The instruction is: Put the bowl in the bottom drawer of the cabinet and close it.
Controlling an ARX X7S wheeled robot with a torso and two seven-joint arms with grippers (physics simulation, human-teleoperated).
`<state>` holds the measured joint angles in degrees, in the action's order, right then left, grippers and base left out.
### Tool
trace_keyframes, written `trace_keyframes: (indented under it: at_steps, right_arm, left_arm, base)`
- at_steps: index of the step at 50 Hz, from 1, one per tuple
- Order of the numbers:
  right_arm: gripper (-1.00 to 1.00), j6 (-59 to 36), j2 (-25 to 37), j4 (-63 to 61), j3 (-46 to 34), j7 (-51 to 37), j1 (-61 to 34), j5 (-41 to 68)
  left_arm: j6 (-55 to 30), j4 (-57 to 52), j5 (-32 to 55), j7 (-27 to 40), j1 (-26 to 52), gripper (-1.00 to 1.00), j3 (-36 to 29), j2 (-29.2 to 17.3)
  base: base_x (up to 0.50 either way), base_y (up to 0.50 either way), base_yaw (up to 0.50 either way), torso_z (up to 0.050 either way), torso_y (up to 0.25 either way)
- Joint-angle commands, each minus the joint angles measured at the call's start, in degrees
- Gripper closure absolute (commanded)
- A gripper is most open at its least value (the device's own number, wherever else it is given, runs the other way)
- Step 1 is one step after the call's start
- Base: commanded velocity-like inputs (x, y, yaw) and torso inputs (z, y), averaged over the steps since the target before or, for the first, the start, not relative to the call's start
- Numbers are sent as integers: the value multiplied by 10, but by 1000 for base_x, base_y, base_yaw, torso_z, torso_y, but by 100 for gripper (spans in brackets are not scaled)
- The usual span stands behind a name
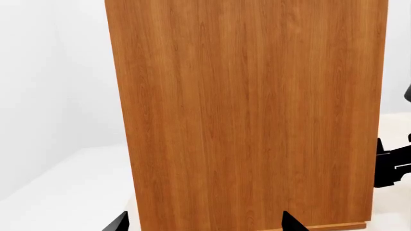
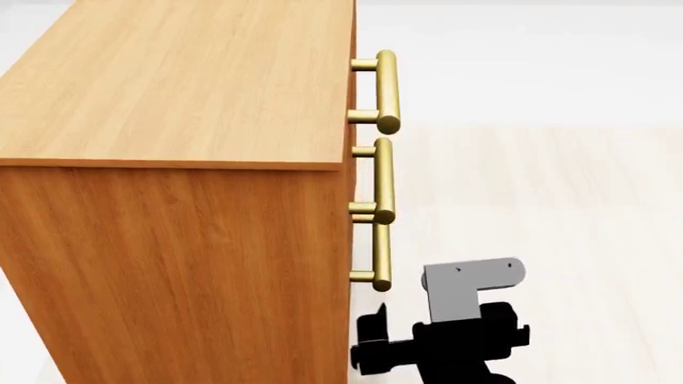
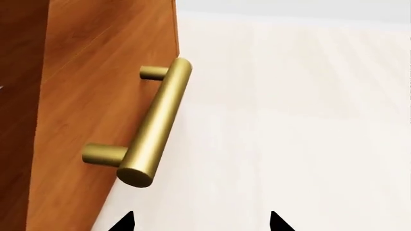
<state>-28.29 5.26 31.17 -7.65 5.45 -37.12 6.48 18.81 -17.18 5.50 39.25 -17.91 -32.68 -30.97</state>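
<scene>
Right beside the lowest handle, the right gripper [image 2: 369,340] is hanging low at the cabinet's front corner, its black fingertips [image 3: 126,222] showing spread apart with nothing between them. Filling most of the head view, the cabinet [image 2: 171,160] is standing as a tall wood-grain box with all three drawer fronts sitting flush and closed. Its plain side panel is taking up nearly all of the left wrist view, where the left gripper [image 1: 202,222] is also showing parted tips, facing that panel and holding nothing. The bottom drawer [image 3: 96,106] is showing only its front edge and its brass handle [image 3: 154,127], a smooth round bar standing off the wood on two short posts.

The bowl is not appearing in any view, so its place cannot be told. Judging by its kind, it is likely to be light, hard, slick and breakable, best pinched over the rim with one finger inside.

For the drawer, the bar is looking stiff and slippery; closing the fingers across its middle, between the posts, seems safest. Pale open floor [image 2: 555,200] is lying in front of the handles, giving clear room for pulling outward, while the cabinet's front edge is crowding the gripper's inner side.
</scene>
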Motion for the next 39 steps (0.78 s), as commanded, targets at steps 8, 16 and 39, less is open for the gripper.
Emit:
trace_keyframes:
  at_steps: [8, 16, 39]
  right_arm:
    - [-100, -14, 34, -76, 10, -42, 40, 27]
    - [-100, -19, 52, -101, 24, -48, 53, 33]
    - [-100, -142, 111, -326, 101, -89, 112, 77]
  left_arm:
    - [4, -2, 0, 2, -1, -100, 0, -2]
    - [7, -1, -1, 4, -3, -100, 1, -2]
    - [-18, -32, -2, 11, -7, -100, 3, -10]
  base:
    - [0, 0, 0, 0, 0]
    - [0, 0, 0, 0, 0]
    - [0, 0, 0, 0, 0]
